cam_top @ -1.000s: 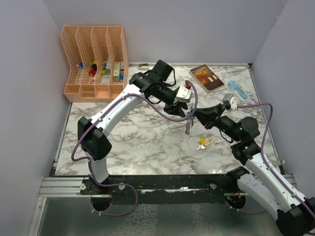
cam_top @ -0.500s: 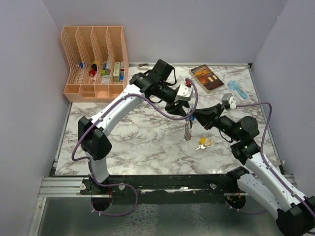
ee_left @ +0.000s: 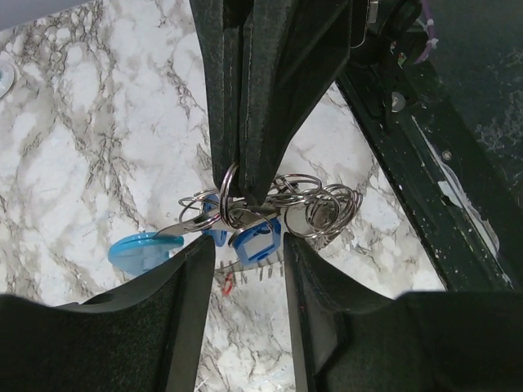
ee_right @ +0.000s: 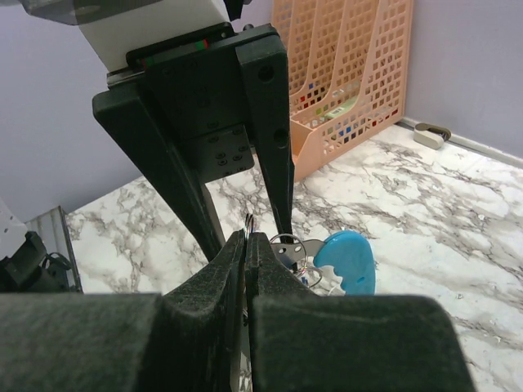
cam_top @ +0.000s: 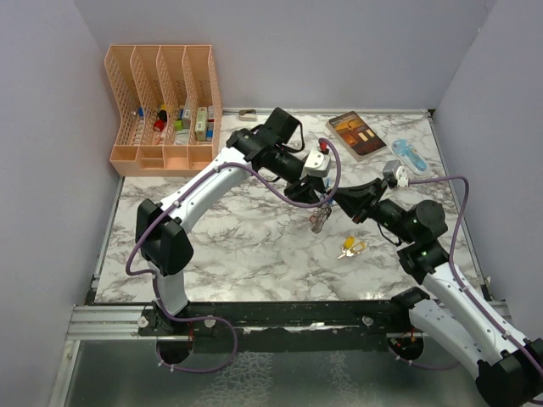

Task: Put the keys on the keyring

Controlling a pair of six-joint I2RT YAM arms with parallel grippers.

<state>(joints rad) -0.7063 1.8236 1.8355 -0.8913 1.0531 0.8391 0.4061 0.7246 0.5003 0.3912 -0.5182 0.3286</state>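
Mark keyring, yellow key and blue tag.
keyring (cam_top: pixel 320 220): top view, middle of the bunch.
yellow key (cam_top: pixel 351 248): top view, its yellow head.
blue tag (ee_right: pixel 347 261): right wrist view, centre of its face.

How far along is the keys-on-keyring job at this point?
Done: the keyring hangs clear of the marble table, its ring pinched in the shut right pincer. In hand: the open left pincer straddles the bunch, gripping nothing. Left: a yellow-headed key lies loose on the marble, not yet threaded.
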